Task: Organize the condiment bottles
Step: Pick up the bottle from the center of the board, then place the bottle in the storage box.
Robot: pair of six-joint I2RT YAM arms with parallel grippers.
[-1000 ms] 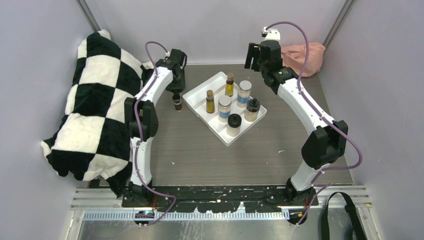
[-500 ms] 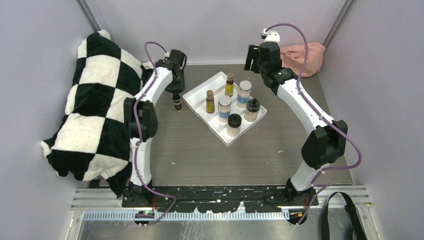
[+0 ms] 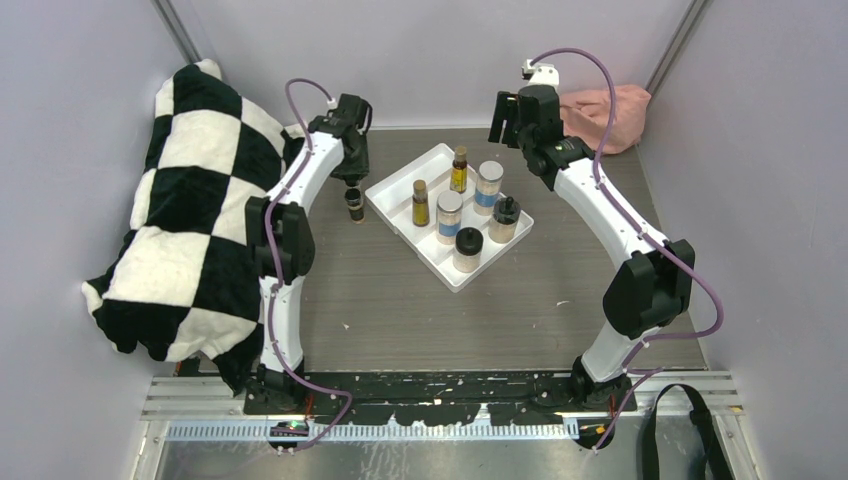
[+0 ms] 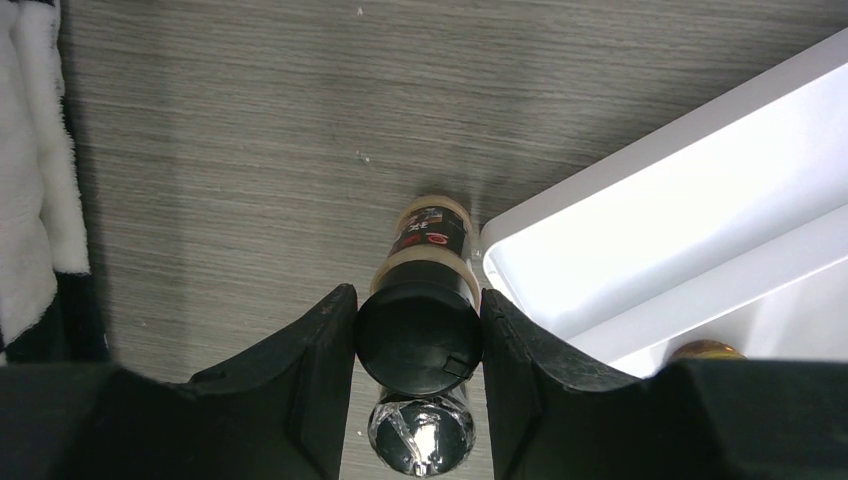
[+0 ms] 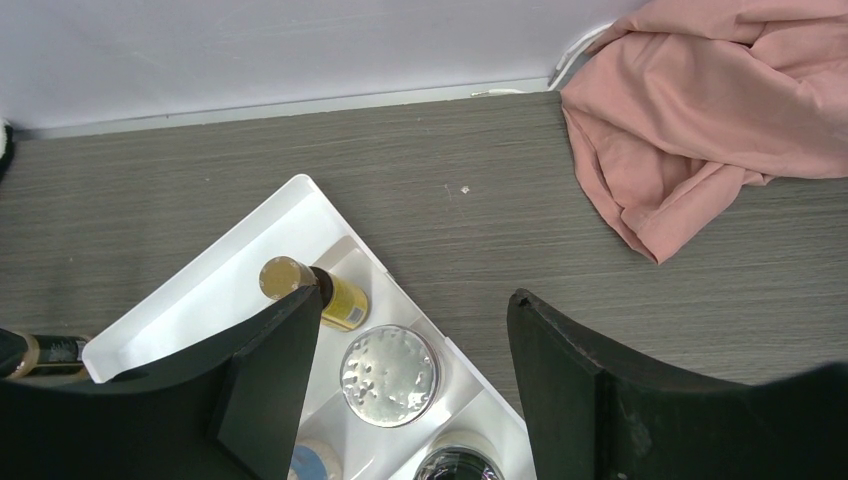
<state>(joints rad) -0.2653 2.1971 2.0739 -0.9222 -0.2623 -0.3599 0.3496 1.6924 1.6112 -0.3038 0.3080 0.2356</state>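
- Lavender walls box in a grey wood-grain tabletop (image 3: 400, 310). A checkered blanket (image 3: 190, 200) lies at the left and a pink cloth (image 3: 605, 105) in the back right corner.
- From above, we see a white tray (image 3: 395, 192) mid-table holding the other bottles (image 3: 449, 215). One small dark bottle (image 3: 355, 208) stands upright on the tabletop just beside the tray's left edge, under the left gripper (image 3: 352, 190). The right gripper (image 3: 503, 118) hangs above the tray's far end.
- Left wrist: the left gripper (image 4: 418, 300) is narrowed onto the bottle (image 4: 418, 338), with a finger (image 4: 320, 350) against each side of its black cap, so we judge it is gripping. We expect the bottle to be light, rigid and likely glass, with a smooth cap that could slip. It is narrow-based and tips easily, so the cap or neck, taken squarely, is the place to hold.
- Right wrist: the right gripper (image 5: 415, 297) is spread wide and holds nothing. Below it lie the tray (image 5: 220, 275), an amber bottle (image 5: 343, 300) and a silver lid (image 5: 390, 375).
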